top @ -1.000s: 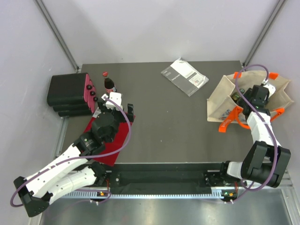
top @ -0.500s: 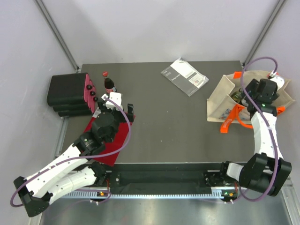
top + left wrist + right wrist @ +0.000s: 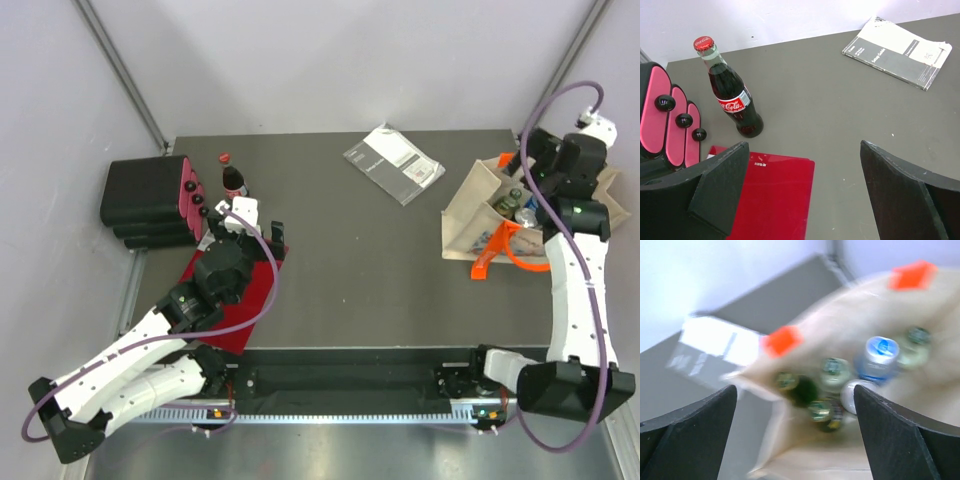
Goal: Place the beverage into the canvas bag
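Floppy beige canvas bag, right of frame, holds drink bottles. Right gripper poised above, fingers apart, empty; left gripper likewise.

Cola bottle upright far left; canvas bag open, drinks inside.

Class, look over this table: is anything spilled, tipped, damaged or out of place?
Nothing looks spilled or broken. One cola bottle stands upright at far left, apart from the drinks inside the canvas bag. The booklet lies askew.
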Motion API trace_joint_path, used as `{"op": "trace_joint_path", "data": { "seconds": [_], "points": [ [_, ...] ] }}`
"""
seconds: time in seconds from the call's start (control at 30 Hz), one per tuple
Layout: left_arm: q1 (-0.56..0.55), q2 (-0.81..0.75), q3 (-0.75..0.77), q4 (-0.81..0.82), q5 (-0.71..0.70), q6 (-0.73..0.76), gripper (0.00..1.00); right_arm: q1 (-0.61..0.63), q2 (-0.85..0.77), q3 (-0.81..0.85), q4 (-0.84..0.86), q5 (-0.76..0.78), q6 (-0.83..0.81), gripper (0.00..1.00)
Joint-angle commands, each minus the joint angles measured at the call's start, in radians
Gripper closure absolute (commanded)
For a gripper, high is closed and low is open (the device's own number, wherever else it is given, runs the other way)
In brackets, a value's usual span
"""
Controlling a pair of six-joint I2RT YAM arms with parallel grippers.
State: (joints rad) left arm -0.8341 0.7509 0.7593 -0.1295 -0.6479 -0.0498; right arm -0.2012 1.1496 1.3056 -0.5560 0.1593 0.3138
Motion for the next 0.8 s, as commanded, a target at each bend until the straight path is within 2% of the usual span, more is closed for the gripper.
{"op": "trace_joint_path", "data": {
  "seconds": [0.0,0.07,0.13,0.17,0.23,0.37,0.43,0.5,0.53,0.63,0.77],
  "points": [
    [-0.003,0.001,0.040,0.021,-0.024,-0.001,0.04,0.227,-0.037,0.135,-0.027,0.037,0.004,0.00],
    [-0.003,0.001,0.035,0.028,-0.041,-0.005,0.04,0.377,-0.034,0.153,-0.016,0.039,0.008,0.00],
    [-0.003,0.013,0.035,0.031,-0.044,-0.025,0.04,0.466,-0.037,0.141,0.004,0.033,0.019,0.00],
    [-0.003,0.042,0.046,0.024,-0.032,-0.034,0.04,0.547,-0.040,0.124,0.040,0.007,0.019,0.00],
    [-0.002,0.085,0.069,0.004,-0.018,-0.068,0.03,0.615,-0.068,0.045,0.099,-0.032,0.016,0.00],
    [0.042,0.285,0.228,-0.096,-0.038,-0.116,0.06,0.774,-0.125,-0.101,0.226,-0.090,0.025,0.00],
    [0.119,0.355,0.299,-0.160,-0.030,-0.150,0.08,0.810,-0.162,-0.186,0.297,-0.102,0.034,0.00],
    [0.186,0.451,0.403,-0.191,0.034,-0.182,0.11,0.842,-0.185,-0.248,0.335,-0.119,0.034,0.01],
    [0.261,0.481,0.438,-0.223,0.054,-0.196,0.13,0.849,-0.191,-0.264,0.340,-0.124,0.036,0.00],
    [0.366,0.586,0.560,-0.268,0.068,-0.232,0.16,0.852,-0.217,-0.301,0.324,-0.133,0.030,0.00],
    [0.411,0.672,0.653,-0.272,0.027,-0.216,0.16,0.852,-0.266,-0.351,0.340,-0.132,0.025,0.00]
  ]
}}
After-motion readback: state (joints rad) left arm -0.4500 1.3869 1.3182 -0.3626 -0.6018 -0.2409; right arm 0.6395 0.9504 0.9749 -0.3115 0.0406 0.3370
